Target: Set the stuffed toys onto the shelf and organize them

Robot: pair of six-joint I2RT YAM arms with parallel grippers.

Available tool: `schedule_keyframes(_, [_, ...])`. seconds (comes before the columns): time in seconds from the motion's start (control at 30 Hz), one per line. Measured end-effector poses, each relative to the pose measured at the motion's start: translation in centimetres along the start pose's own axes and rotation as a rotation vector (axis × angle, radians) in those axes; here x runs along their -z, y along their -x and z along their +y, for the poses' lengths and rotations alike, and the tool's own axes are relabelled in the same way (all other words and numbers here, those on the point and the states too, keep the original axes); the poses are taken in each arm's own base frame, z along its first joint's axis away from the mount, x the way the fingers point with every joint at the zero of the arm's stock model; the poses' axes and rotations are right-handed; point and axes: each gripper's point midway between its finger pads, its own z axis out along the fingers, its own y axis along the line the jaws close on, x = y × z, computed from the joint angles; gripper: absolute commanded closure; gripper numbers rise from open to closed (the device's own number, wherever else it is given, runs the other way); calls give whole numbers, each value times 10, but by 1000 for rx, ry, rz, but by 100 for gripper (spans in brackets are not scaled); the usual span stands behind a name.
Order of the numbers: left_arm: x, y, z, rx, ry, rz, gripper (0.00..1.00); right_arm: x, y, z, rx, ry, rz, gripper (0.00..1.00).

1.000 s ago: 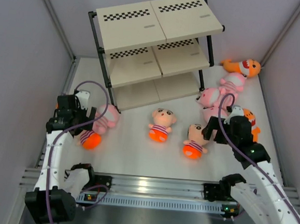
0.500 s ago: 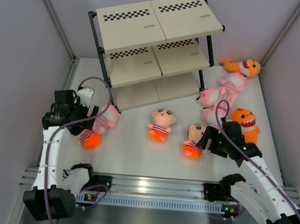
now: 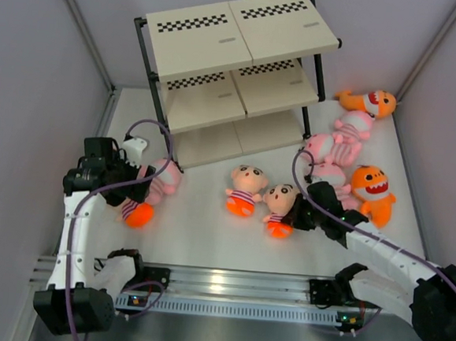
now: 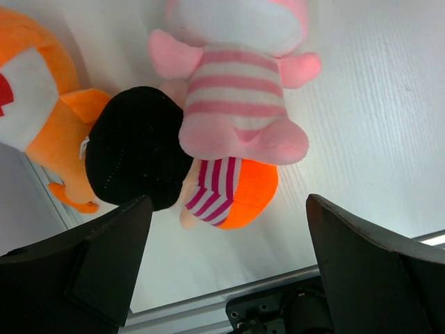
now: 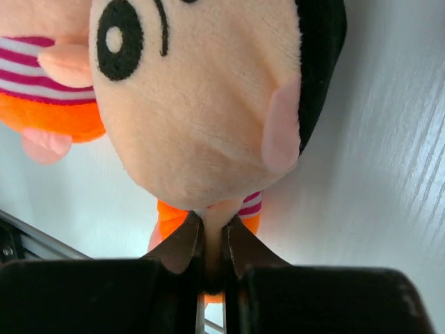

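Dragged left since 1 second ago, peach-headed doll (image 3: 276, 206) pinched tight in the right gripper (image 3: 298, 215), now beside a second doll (image 3: 245, 189) before the shelf (image 3: 236, 68), left gripper (image 3: 124, 182) spread wide over a pink animal (image 3: 163, 177) at the shelf's left front, 2 orange sharks (image 3: 373, 188) right of the shelf

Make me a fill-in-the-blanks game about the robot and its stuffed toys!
1. The right gripper is ____ on a peach-headed doll.
2. The left gripper hangs ____ above a pink striped animal.
3. That pink animal lies on ____ of a second doll.
4. The shelf has ____ tiers.
Missing words: shut, open, top, three.
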Motion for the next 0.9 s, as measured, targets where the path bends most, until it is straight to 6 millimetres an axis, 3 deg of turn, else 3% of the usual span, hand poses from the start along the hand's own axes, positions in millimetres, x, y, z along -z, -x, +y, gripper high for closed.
schedule_keyframes(0.1, [3, 2, -10, -8, -50, 4, 4, 5, 5, 9, 82, 20, -8, 100])
schedule_keyframes(0.17, [9, 9, -21, -29, -115, -16, 3, 15, 14, 26, 171, 64, -20, 100])
schedule_keyframes(0.23, [18, 21, -33, -56, -179, -57, 2, 32, 30, 58, 263, 155, -53, 100])
schedule_keyframes(0.4, [50, 63, -62, -137, -349, -219, 2, 95, 80, 162, 432, 444, -212, 100])
schedule_keyframes(0.5, [70, 89, -77, -177, -441, -323, 2, 111, 97, 204, 466, 538, -250, 100])
schedule_keyframes(0.6, [90, 108, -92, -203, -535, -409, 2, 102, 95, 236, 500, 587, -218, 100])
schedule_keyframes(0.7, [101, 115, -103, -217, -606, -458, 1, 84, 78, 263, 539, 620, -141, 100])
schedule_keyframes(0.9, [104, 115, -109, -214, -646, -463, 2, 76, 44, 305, 619, 720, -35, 100])
